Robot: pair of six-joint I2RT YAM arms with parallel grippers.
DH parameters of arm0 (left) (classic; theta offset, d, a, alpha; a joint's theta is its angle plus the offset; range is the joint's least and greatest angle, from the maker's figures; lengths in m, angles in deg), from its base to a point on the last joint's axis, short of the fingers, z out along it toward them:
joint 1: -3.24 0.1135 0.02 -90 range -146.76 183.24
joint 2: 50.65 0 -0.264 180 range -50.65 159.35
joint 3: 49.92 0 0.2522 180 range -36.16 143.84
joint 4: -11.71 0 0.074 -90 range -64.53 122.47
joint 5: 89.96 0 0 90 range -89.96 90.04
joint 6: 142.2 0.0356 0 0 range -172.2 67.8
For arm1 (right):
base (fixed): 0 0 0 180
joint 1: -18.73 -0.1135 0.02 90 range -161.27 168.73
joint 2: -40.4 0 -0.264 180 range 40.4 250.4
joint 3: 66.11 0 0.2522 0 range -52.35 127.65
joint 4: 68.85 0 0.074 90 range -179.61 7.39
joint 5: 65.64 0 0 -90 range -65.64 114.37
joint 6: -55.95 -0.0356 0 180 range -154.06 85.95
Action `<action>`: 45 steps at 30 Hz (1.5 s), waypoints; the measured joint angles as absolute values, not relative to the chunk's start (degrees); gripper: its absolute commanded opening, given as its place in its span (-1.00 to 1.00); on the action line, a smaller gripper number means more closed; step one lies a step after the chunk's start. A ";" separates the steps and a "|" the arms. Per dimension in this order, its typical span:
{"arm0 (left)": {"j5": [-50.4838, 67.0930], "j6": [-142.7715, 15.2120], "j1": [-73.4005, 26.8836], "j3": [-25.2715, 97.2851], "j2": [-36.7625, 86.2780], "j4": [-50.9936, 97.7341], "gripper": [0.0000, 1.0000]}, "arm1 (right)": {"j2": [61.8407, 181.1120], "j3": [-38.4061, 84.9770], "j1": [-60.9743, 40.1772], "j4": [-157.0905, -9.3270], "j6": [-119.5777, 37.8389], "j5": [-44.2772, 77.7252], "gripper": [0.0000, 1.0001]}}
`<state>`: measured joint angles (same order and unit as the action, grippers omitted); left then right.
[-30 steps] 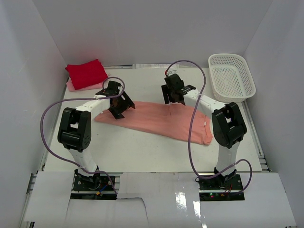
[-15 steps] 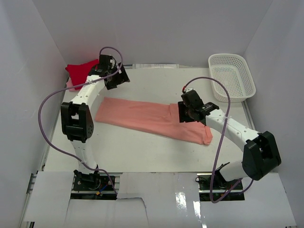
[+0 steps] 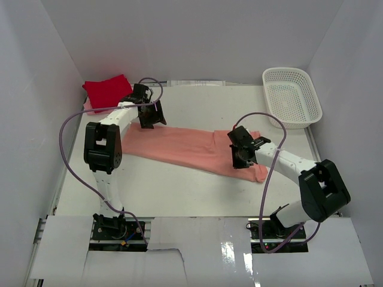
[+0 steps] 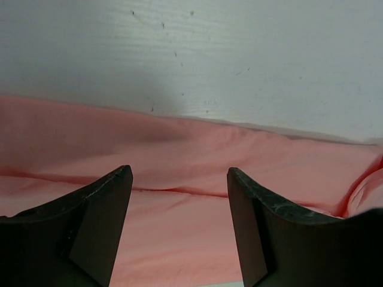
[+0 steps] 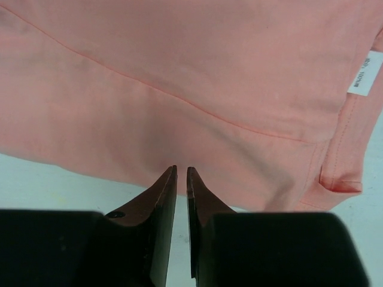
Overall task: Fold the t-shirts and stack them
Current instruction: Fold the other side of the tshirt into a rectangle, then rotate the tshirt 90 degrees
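Salmon-pink t-shirt (image 3: 185,146) lies lengthwise across the worktop (image 3: 179,188). Left claw (image 3: 149,115) hangs spread over its far left edge. Right claw (image 3: 242,159) is pressed nearly together at the near right hem; whether it has caught cloth is unclear. Both claws should probably pinch their edges securely before folding.

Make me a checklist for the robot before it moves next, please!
1. Left gripper open over the salmon-pink t-shirt, near its far edge: ok.
2. Left gripper gripping cloth: not ok, nothing sits between its fingers.
3. Right gripper nearly shut at the shirt's near edge: ok.
4. Right gripper pinching cloth: cannot tell.
5. Red t-shirt stacked on the pale pink t-shirt, out of the way: ok.
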<state>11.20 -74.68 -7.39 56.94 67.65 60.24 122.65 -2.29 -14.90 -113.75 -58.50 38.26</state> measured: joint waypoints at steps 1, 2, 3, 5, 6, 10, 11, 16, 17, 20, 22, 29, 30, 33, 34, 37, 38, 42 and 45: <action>11.35 -74.66 -7.39 56.08 67.65 60.30 0.50 | 123.44 -2.44 -14.90 -113.73 -58.76 38.06 -0.64; 11.46 -74.64 -7.39 55.36 67.65 60.37 0.50 | 124.38 -2.53 -14.90 -113.68 -59.03 37.88 -0.63; 11.51 -74.53 -7.39 54.86 67.65 60.52 0.50 | 125.23 -2.55 -14.90 -113.60 -59.16 37.77 -0.64; 11.51 -74.35 -7.39 54.25 67.63 60.63 0.51 | 126.81 -2.55 -14.90 -113.36 -59.31 37.64 -0.65; 11.42 -74.22 -7.41 54.16 67.65 60.59 0.51 | 127.55 -2.55 -14.90 -113.11 -59.40 37.56 -0.65; 10.83 -74.00 -7.44 54.16 67.65 60.22 0.51 | 129.39 -2.53 -14.90 -112.22 -59.42 37.25 -0.66; 10.50 -74.00 -7.44 54.16 67.70 60.19 0.51 | 129.39 -2.53 -14.90 -112.22 -59.44 37.25 -0.66; 8.32 -74.00 -7.44 54.34 69.64 59.69 0.52 | 129.43 -2.53 -14.77 -112.17 -59.44 37.27 -0.66; 7.77 -74.09 -7.44 54.38 70.17 59.45 0.53 | 129.58 -2.48 -14.66 -112.15 -59.44 37.27 -0.66; 6.52 -74.11 -7.44 54.69 70.28 59.30 0.53 | 130.26 -1.89 -14.18 -112.31 -59.42 36.99 -0.66; 5.98 -74.11 -7.44 54.84 70.45 59.34 0.53 | 130.83 -1.41 -13.63 -112.46 -59.40 36.53 -0.66; 4.29 -75.05 -7.39 55.76 71.08 60.22 0.54 | 134.41 2.48 -10.11 -112.79 -58.61 34.69 -0.66; 3.75 -75.29 -7.39 55.76 71.08 60.30 0.54 | 135.22 3.40 -9.41 -112.79 -58.33 34.45 -0.66; 2.13 -76.04 -7.37 55.58 71.06 60.57 0.55 | 138.00 6.46 -7.31 -112.77 -57.37 33.60 -0.66; 1.72 -76.28 -7.37 55.04 70.76 60.35 0.56 | 139.16 7.86 -6.70 -113.01 -56.97 33.25 -0.67; 0.23 -76.71 -7.33 52.61 69.25 59.52 0.57 | 143.11 12.77 -5.52 -113.36 -55.66 32.77 -0.67; -0.21 -76.87 -7.28 51.21 68.42 58.84 0.57 | 144.45 14.46 -5.30 -113.46 -55.11 32.73 -0.67; -1.63 -77.17 -7.02 45.33 64.33 58.34 0.58 | 150.65 22.72 -5.00 -114.23 -52.69 32.44 -0.66; -1.87 -77.81 -6.71 40.61 60.88 58.47 0.59 | 154.81 28.64 -4.67 -114.19 -50.96 31.74 -0.66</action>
